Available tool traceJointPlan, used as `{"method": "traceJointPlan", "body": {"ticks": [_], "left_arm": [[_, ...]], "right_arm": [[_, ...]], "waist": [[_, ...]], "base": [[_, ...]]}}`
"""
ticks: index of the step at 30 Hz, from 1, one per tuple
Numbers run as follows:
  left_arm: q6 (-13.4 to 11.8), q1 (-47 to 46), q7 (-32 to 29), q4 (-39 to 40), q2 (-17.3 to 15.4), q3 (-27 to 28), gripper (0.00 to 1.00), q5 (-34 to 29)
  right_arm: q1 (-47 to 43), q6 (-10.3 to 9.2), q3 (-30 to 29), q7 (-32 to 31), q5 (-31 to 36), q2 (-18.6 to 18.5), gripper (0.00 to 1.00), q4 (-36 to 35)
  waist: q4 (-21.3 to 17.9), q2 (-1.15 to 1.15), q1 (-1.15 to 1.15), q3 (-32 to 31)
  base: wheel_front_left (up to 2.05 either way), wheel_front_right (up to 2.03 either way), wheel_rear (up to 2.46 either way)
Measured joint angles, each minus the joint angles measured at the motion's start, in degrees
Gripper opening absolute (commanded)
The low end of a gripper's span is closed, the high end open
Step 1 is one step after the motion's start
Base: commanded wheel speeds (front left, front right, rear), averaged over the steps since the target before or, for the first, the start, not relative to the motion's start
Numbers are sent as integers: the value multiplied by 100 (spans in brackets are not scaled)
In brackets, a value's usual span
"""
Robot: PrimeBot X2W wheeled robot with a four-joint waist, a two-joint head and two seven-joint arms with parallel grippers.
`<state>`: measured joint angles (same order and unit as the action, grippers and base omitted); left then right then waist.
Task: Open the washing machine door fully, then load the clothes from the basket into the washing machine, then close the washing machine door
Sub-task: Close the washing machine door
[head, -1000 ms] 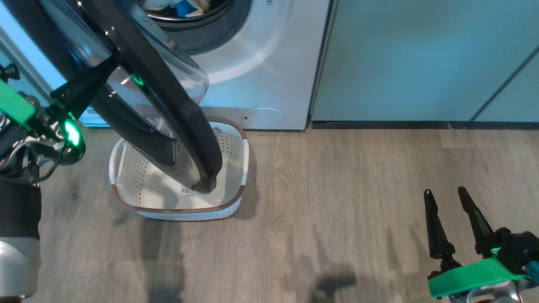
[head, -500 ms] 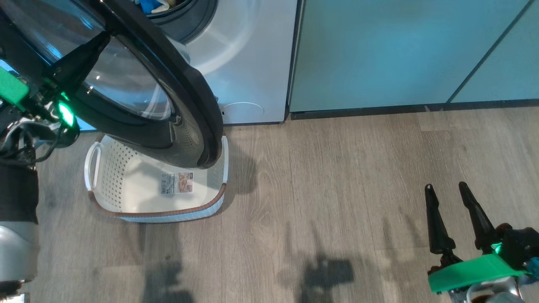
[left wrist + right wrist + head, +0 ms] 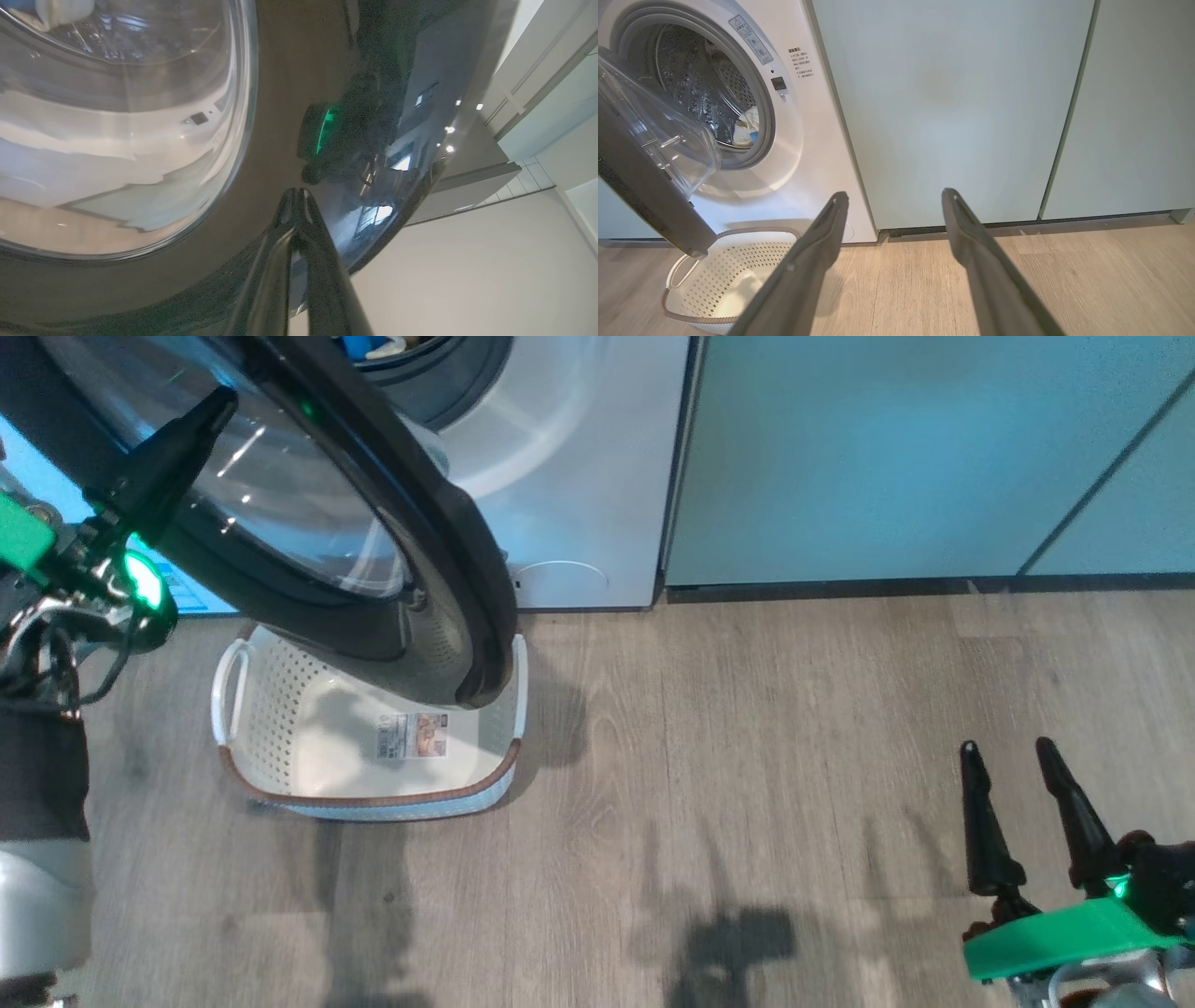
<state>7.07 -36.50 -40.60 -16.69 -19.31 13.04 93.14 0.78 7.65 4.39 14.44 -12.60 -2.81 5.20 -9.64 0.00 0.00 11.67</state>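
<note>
Cream plastic basket (image 3: 373,800) on the floor has nothing in it now except its sticker (image 3: 414,735), so the loading part looks done to me. You can spot the clothes (image 3: 747,128), yellowish with a bit of blue, lying low in the steel drum (image 3: 691,84) of the washing machine (image 3: 579,457).

That leaves the last bit, shutting the washing machine door (image 3: 439,551). It's standing well out from the front of the machine, its lower edge hanging right over the basket, bulgy glass facing the opening.

The left gripper (image 3: 210,415) has its two dark fingers pinched tight together with nothing between them. In the left wrist view the tip meets its own reflection on the door's glossy black rim, so I'd say it's resting on the outer face, set up to push it closed rather than grab anything.

The right gripper (image 3: 1006,756) is spread wide and empty, hovering over the wood floor (image 3: 747,756) well off to the right of the basket, facing the pale green cabinets (image 3: 887,457).

So I'd call it two steps down, one to go, and nothing in the opening looks set to snag the door.
</note>
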Motion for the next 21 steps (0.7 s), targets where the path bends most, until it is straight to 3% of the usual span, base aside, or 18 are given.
{"method": "traceJointPlan", "body": {"ticks": [7,9,10,11,21], "left_arm": [[0,499,712,731,153,319,0,-447],[0,680,994,948,197,386,47,-605],[0,786,1152,1100,202,389,82,-727],[0,903,1354,1267,200,390,100,-907],[0,2092,3379,1885,98,142,100,-2471]], "right_arm": [[-4,0,-111,0,1,1,100,-19],[-6,0,-134,0,8,1,100,-20],[-13,0,-152,0,8,2,100,-23],[-24,0,-172,0,8,2,100,-24],[-56,0,-243,0,59,2,100,-34]], "waist": [[183,0,0,-73],[225,0,0,-109],[246,0,0,-126],[264,0,0,-140],[432,0,0,-287]], "base": [[0,0,0],[0,0,0],[0,0,0],[0,0,0],[0,0,0]]}}
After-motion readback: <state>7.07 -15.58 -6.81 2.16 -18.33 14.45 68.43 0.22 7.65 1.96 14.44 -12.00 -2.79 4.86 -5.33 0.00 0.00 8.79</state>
